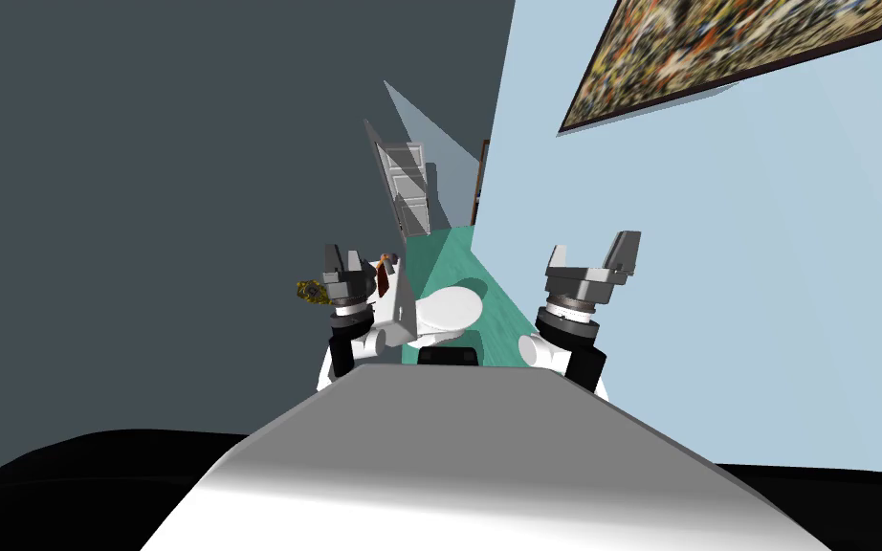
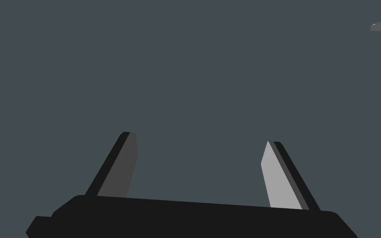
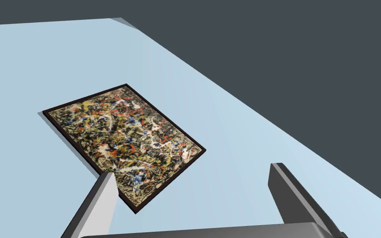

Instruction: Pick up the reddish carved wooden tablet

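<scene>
1. at the near end of a narrow room, in the head view, a dark grey wall (image 1: 143, 191) stood on the left and a light blue wall (image 1: 764, 287) on the right, with a teal floor (image 1: 458, 251) running between them to a white panelled door (image 1: 411, 187).
2. a white oval toilet bowl (image 1: 449, 311) sat just ahead, with a white boxy tank (image 1: 401, 308) on its left side.
3. the small reddish-brown flat tablet (image 1: 384, 278) sat at the top of that tank, just beside the left gripper (image 1: 343, 260); it was too small to make out any carving.
4. a small gold-and-dark ornament (image 1: 313, 292) showed on the far side of that gripper from the tablet.
5. the right gripper (image 1: 590, 253) was raised near the light blue wall, well apart from the tablet.
6. a dark-framed, many-coloured splatter painting (image 1: 736, 53) hung on the light blue wall.
7. in the left wrist view, the fingers (image 2: 280, 182) stood wide apart with nothing between them, facing a flat dark grey surface.
8. in the right wrist view, that arm's fingers (image 3: 103, 206) were likewise spread and held nothing.
</scene>
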Tool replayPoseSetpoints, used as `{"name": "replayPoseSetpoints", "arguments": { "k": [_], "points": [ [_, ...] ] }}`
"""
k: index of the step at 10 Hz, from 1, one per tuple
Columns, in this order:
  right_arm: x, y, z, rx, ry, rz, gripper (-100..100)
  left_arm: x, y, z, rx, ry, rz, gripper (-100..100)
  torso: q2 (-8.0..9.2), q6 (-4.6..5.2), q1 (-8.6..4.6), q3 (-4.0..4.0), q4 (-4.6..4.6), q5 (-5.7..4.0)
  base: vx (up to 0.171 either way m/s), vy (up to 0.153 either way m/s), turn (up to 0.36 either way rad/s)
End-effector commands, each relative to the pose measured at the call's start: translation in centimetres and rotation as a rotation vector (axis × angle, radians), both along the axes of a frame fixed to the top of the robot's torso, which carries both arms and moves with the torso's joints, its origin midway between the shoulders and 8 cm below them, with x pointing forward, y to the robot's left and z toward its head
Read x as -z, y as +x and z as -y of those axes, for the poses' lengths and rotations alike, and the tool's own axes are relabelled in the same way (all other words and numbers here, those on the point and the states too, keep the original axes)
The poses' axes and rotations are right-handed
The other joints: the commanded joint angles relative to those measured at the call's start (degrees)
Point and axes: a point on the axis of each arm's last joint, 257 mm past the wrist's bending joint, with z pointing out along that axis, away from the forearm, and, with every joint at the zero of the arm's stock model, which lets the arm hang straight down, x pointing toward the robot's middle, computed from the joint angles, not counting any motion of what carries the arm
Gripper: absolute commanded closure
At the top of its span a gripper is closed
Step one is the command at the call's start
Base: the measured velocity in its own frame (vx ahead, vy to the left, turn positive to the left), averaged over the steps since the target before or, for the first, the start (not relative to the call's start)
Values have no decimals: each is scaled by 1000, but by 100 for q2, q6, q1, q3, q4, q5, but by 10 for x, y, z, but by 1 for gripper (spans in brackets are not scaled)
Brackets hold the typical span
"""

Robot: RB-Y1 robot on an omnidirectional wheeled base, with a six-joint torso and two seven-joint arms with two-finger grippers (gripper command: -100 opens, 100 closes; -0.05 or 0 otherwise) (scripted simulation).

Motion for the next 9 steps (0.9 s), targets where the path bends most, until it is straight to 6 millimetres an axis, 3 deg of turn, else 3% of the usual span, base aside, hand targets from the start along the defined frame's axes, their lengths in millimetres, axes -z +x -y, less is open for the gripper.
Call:
{"name": "replayPoseSetpoints", "arguments": {
  "k": [1, 4, 9],
  "points": [
    [0, 0, 0, 0, 0, 0, 0, 3, 2, 4, 21, 18, -12, -100, 0, 0, 0, 0, 0, 0, 1, -12, 3],
    [0, 0, 0, 0, 0, 0, 0, 15, 9, 11, 72, 34, -52, -100, -3, 0, -12, -2, -1, -3, 8, -35, 12],
    [0, 0, 0, 0, 0, 0, 0, 67, 33, 15, 190, -74, -190, -100, -6, 0, -22, -4, -1, -5, 17, -68, 33]
  ]
}}
